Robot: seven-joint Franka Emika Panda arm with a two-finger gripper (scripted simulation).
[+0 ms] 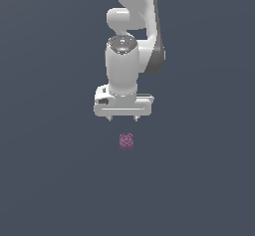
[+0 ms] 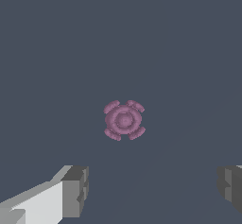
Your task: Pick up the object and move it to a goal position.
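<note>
The object [image 1: 126, 141] is a tiny pink-magenta block with a ring pattern, lying on the flat grey floor. In the wrist view the object [image 2: 124, 120] shows its patterned top face, apart from both fingertips. My white gripper [image 1: 123, 119] hovers well above and behind it, a clear gap between the fingertips and the block. The gripper [image 2: 151, 190] is open, its two grey fingers [image 2: 75, 191] spread far wider than the block. Nothing is held.
The white arm [image 1: 133, 31] rises from the gripper toward the top of the exterior view. A plain dark grey floor [image 1: 50, 180] surrounds the block on all sides.
</note>
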